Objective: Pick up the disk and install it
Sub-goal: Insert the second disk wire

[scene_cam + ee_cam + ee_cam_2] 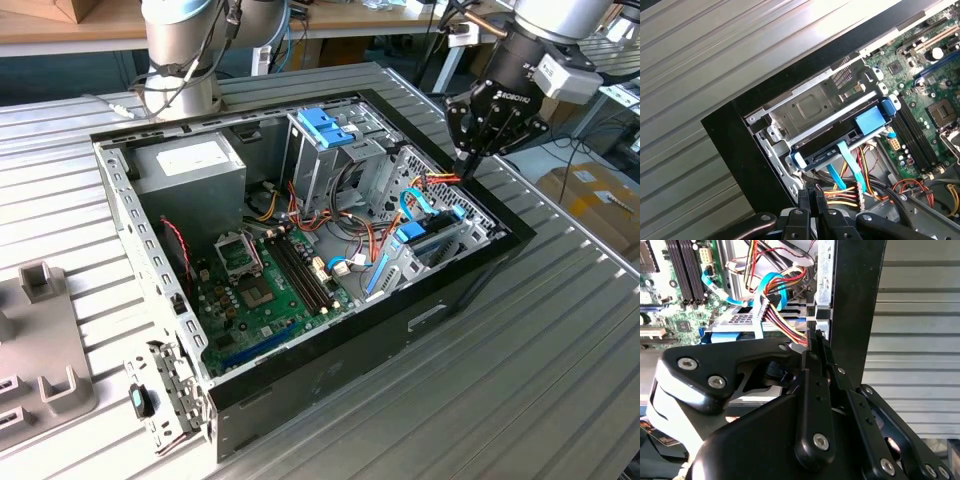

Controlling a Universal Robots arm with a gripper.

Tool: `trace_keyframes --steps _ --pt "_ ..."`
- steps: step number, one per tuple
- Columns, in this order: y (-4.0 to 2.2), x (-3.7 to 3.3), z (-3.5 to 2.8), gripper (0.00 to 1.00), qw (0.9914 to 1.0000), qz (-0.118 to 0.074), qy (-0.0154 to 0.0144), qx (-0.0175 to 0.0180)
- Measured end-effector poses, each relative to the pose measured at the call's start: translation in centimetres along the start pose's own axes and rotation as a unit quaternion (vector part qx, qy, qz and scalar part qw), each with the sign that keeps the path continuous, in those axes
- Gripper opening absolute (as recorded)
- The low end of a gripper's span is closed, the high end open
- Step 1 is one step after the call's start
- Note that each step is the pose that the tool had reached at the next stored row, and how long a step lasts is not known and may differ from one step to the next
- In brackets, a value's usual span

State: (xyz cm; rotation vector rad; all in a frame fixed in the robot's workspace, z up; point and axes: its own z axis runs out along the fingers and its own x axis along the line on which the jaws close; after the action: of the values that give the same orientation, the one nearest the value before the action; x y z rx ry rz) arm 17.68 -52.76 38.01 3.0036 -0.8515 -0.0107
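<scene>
As far as I can judge, the disk point(840, 142) already sits in its bay at the front corner of the computer case point(330, 385), blue rails showing, cables plugged nearby. Just above that corner hangs the end effector point(468, 160), fingers pressed together on nothing. Little seems left but seating.

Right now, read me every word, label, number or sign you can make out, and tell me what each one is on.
Nothing here reads with certainty.
White label on the power supply: print too small to read.
White lettering on the body of the gripper: too small to read.
White markings on the motherboard: too small to read.
Label on the cardboard box: too small to read.
</scene>
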Motion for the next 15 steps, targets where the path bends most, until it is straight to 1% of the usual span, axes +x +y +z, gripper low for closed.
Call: trace_keyframes --steps 1,2,3,4,5,7,9,10,11,12,13,14,15 --pt "0.0 -0.01 0.01 0.16 0.9999 0.014 -0.0003 0.0" --pt "0.0 -0.01 0.01 0.16 0.99958 0.029 -0.0006 0.0" --pt "0.0 0.0 0.02 0.16 0.99914 0.041 -0.0009 0.0001" --pt "0.0 0.0 0.03 0.16 0.99838 0.057 -0.0012 0.0001" --pt "0.0 0.0 0.05 0.16 0.99641 0.085 -0.0018 0.0001" --pt "0.0 0.0 0.05 0.16 0.99487 0.101 -0.0021 0.0002" --pt "0.0 0.0 0.06 0.16 0.99293 0.119 -0.0025 0.0002" --pt "0.0 0.0 0.07 0.16 0.99153 0.13 -0.0027 0.0002" --pt "0.0 0.0 0.07 0.16 0.99049 0.138 -0.0029 0.0002" --pt "0.0 0.0 0.08 0.16 0.98789 0.155 -0.0033 0.0002" --pt "0.0 0.0 0.09 0.16 0.98481 0.174 -0.0036 0.0003" --pt "0.0 0.0 0.09 0.16 0.98252 0.186 -0.0038 0.0002" --pt "0.0 0.0 0.1 0.16 0.98057 0.196 -0.0041 0.0003"
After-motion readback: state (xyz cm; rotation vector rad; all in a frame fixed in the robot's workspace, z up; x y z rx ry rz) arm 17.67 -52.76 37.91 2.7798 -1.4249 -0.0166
